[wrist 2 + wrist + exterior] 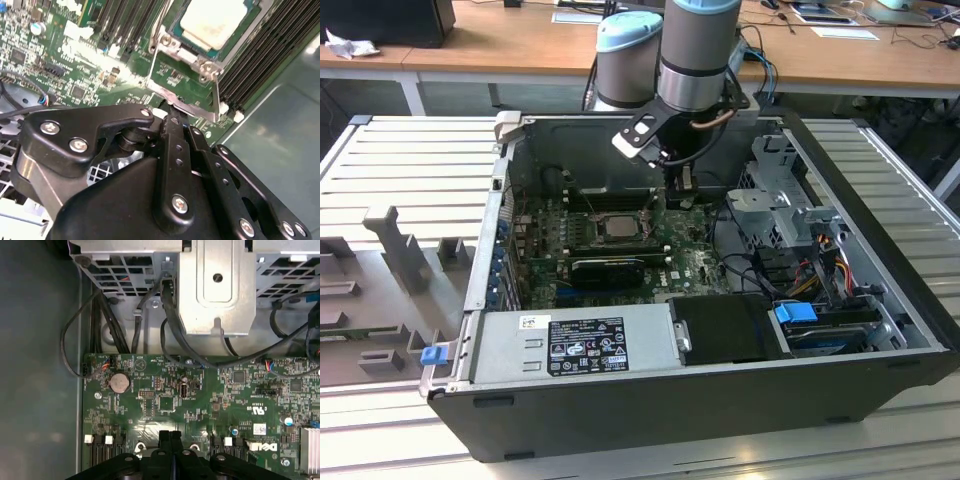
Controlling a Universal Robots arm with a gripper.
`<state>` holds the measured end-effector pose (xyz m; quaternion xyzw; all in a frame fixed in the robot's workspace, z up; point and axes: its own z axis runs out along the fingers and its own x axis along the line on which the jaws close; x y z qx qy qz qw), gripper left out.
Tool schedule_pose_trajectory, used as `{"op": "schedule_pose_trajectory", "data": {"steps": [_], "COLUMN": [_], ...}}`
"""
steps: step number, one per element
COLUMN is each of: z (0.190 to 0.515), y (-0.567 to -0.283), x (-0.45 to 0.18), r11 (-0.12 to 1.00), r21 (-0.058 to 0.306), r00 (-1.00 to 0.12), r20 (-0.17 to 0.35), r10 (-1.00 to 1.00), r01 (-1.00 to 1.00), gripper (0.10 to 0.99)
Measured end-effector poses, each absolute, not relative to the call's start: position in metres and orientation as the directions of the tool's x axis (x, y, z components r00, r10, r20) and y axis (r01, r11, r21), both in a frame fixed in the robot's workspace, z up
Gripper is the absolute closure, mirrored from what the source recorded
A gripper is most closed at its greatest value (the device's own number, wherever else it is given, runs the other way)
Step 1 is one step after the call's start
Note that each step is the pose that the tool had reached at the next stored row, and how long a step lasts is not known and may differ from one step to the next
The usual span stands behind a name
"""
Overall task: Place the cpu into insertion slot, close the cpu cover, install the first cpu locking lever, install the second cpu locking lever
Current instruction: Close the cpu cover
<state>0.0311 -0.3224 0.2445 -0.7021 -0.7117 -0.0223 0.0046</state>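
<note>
Slatted metal bench (410,150), open computer case (620,400). Cpu (618,226) already seated in insertion slot (597,227), centre of the exterior view. Cpu cover (206,69) looks lowered around it. Gripper (170,116) fingers pressed together, tips at thin metal lever (190,106) beside socket. Levers judged not yet latched.

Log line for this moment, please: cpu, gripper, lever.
cpu: lying in insertion slot | gripper: fingers shut, tips at locking lever | arm: reaching into open case
</note>
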Motion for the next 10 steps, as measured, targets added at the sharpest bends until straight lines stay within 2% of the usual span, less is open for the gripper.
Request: {"op": "schedule_pose_trajectory", "data": {"steps": [10], "z": [0.243], "y": [-0.322], "x": [-0.005], "r11": [0.013], "r21": [0.025], "r00": [-0.014], "r20": [0.038], "r10": [0.999], "r01": [1.0], "gripper": [0.98]}}
